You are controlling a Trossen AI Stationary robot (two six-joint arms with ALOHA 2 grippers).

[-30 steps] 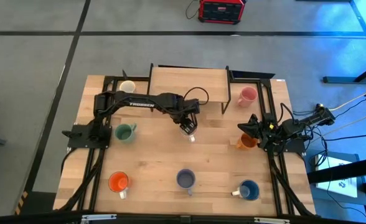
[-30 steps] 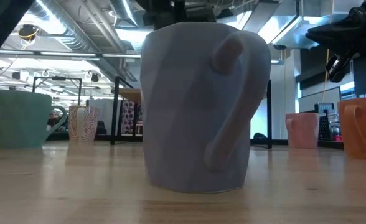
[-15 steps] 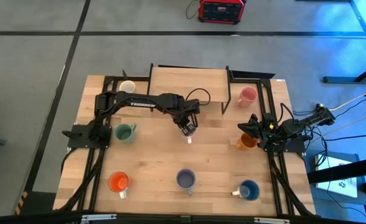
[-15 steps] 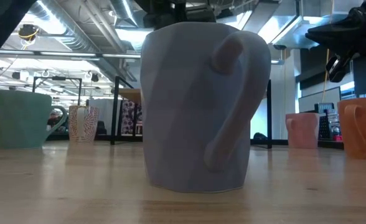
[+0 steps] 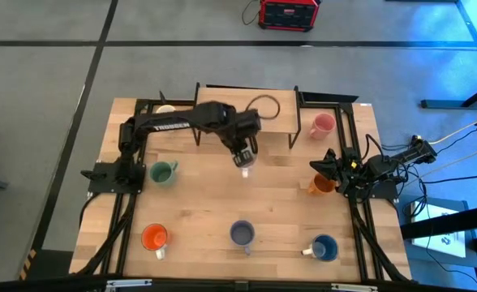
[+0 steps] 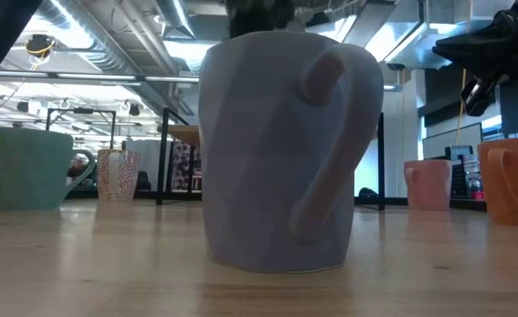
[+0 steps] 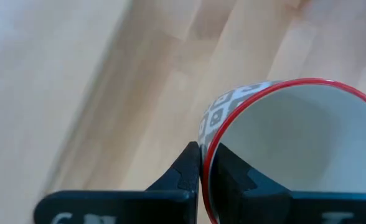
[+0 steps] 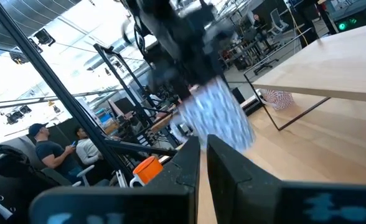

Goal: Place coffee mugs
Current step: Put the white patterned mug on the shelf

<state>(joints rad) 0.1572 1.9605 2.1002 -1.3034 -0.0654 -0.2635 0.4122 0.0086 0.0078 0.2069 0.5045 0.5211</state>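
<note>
My left gripper (image 5: 244,159) is over the table's middle, shut on a white patterned mug with a red rim (image 7: 295,149). In the right wrist view this mug (image 8: 219,118) hangs off the table. My right gripper (image 5: 318,167) waits shut at the right, just above the amber orange mug (image 5: 321,185). Standing on their bases on the table are the green (image 5: 164,172), bright orange (image 5: 154,238), lavender-grey (image 5: 242,234), blue (image 5: 324,247) and pink (image 5: 321,125) mugs. Another white mug (image 5: 166,109) peeks out behind my left arm. My left gripper pinches the mug's wall at the red rim (image 7: 203,163), one finger outside (image 7: 186,169) and one inside (image 7: 231,172) the cup. The fingers come from above, pointing down. The mug hangs below them, mouth up, clear of the table.
A raised wooden shelf (image 5: 247,107) stands at the table's far middle on a black frame. The lavender-grey mug (image 6: 277,150) fills the low view and hides the table's middle. People sit in the room beyond the table (image 8: 46,149).
My left gripper has shut on the patterned mug's rim, then risen and moved a little toward the table's far edge. The mug has come up off the table with it. My right arm has kept still.
</note>
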